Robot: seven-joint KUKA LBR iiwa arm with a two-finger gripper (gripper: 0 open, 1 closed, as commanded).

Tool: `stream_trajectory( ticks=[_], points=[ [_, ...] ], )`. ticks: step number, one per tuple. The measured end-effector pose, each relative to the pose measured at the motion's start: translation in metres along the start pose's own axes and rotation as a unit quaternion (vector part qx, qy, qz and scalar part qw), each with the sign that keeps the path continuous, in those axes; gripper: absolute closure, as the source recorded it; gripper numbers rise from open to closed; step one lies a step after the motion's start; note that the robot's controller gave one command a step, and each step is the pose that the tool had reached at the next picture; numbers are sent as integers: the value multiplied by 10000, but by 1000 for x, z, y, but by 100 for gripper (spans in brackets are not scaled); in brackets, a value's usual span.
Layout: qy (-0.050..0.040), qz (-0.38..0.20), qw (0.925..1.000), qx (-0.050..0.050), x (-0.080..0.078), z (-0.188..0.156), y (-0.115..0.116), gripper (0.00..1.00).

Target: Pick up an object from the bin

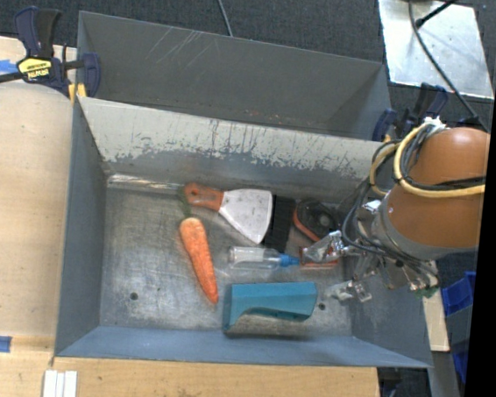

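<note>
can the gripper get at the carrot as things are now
Probably yes. The carrot lies uncovered on the bin floor, left of centre. The gripper is at the view's right; the teal block and clear tube between them lie low, so from above the way looks free.

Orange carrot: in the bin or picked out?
In: tapered orange carrot lies flat on the floor of the grey metal bin, left of the teal block.

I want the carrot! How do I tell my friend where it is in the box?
Look inside the grey metal bin, on its floor left of the middle. Below the white scraper with the reddish handle, and left of the teal block, lies the carrot. It is the only plain orange thing, long and tapering to a point.
</note>
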State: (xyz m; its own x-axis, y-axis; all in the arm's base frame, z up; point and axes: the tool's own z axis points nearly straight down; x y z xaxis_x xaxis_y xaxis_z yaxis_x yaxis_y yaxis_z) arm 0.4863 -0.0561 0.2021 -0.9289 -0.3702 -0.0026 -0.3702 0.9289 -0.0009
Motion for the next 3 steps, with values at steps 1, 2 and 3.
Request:
stream_trajectory(
  ticks=[1,2,3],
  points=[
    [-20,-173,9998,12,4,95,-9,0],
    [-14,-198,9998,6,6,114,-10,0],
    [-9,-82,10000,10,-5,122,1,0]
  ],
)
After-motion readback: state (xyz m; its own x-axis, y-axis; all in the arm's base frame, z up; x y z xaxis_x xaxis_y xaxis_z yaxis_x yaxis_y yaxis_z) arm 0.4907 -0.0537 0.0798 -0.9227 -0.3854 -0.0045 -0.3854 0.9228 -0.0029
